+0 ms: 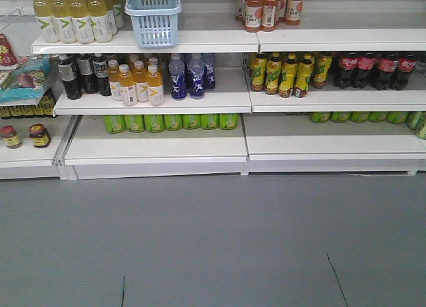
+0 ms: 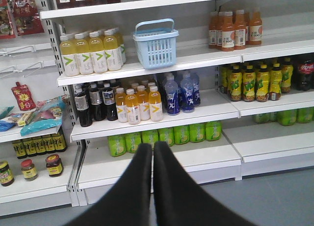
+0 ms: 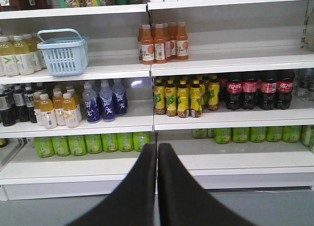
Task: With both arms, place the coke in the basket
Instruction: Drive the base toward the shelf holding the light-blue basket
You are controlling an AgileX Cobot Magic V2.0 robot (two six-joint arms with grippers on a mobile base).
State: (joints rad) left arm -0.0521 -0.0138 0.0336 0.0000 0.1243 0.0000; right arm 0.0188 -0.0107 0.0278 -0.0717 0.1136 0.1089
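Observation:
The light blue slotted basket [image 1: 154,17] stands on the upper shelf, handle up, beside pale yellow bottles; it also shows as the basket [image 2: 156,43] and the basket [image 3: 64,52] in the wrist views. No red can shows in any view, but the coke bottles are in view. My left gripper [image 2: 152,146] is shut with nothing in it, well short of the shelves and low before the bottom shelf. My right gripper [image 3: 157,146] is likewise shut and empty. Neither arm appears in the front view.
Dark cola bottles with red labels [image 3: 257,91] line the middle shelf at right. Orange drink bottles [image 1: 269,7] stand top right, blue bottles [image 1: 193,74] and amber bottles [image 1: 136,84] mid left, green cans [image 1: 170,122] on the bottom shelf. Grey floor [image 1: 213,240] lies before the shelving.

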